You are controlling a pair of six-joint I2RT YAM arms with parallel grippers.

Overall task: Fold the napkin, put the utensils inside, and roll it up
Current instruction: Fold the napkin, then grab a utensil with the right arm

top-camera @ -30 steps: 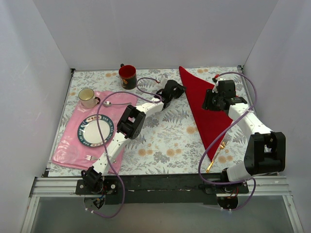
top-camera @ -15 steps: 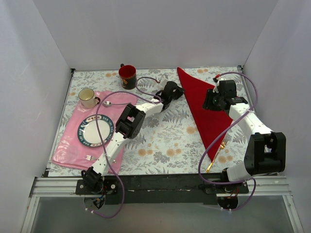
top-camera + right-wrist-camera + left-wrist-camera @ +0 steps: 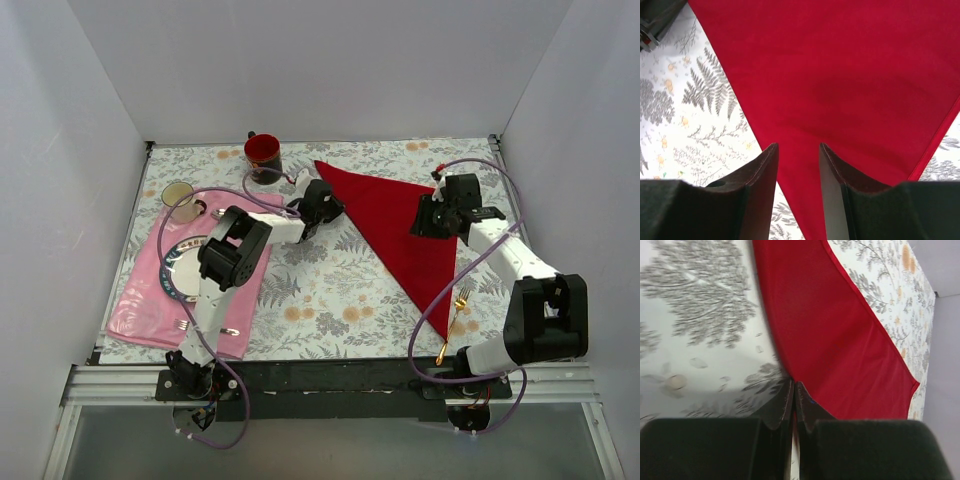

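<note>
Napkin [image 3: 400,215] has slid left w/ my L gripper [image 3: 793,386], jaws together, pinching its left edge. It's a folded triangle: short edge runs L–R on far side, tip points to near edge, beside gold fork [image 3: 455,318]. R gripper [image 3: 797,150] hovers over it, jaws apart. Bare table [image 3: 340,290] lies left of the diagonal edge.

The napkin [image 3: 400,215] lies on the worktop's [image 3: 330,290] right half, a fork [image 3: 452,325] just beside its near tip; at left, a plate [image 3: 172,268] rests on the placemat [image 3: 140,300].
</note>
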